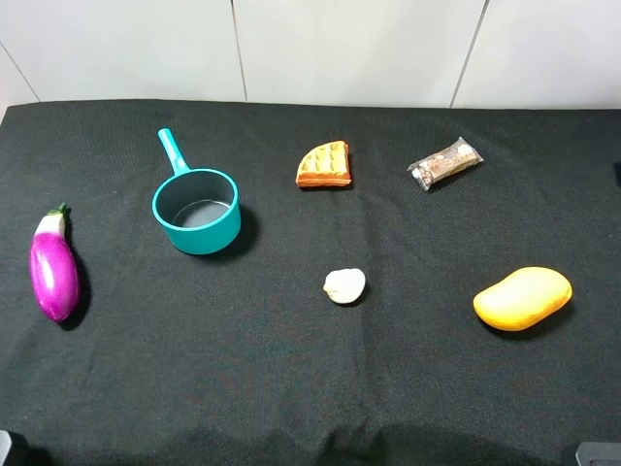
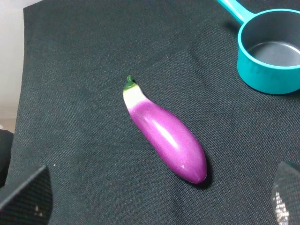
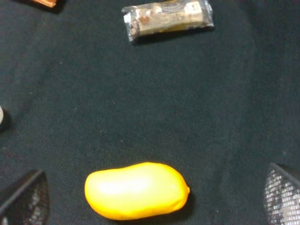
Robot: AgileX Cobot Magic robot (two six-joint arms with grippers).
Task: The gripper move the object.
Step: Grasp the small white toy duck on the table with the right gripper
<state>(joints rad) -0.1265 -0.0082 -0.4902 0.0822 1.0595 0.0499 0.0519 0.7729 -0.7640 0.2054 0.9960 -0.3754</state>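
The object, a tiny cream-white garlic bulb [image 1: 344, 285], lies on the black cloth a little right of the table's middle. A sliver of it shows at the edge of the right wrist view [image 3: 1, 117]. My left gripper [image 2: 157, 206] is open and empty, its fingers [image 2: 28, 197] spread wide above a purple eggplant. My right gripper [image 3: 154, 201] is open and empty, its fingers [image 3: 283, 194] spread high above a yellow-orange mango. Both grippers are far from the garlic bulb. In the exterior view only dark bits of them show at the front corners.
The eggplant [image 1: 53, 273] lies at the far left. A teal saucepan [image 1: 197, 209] stands left of the middle. A waffle piece [image 1: 324, 165] and a wrapped snack bar [image 1: 445, 163] lie at the back. The mango [image 1: 522, 298] lies at the right.
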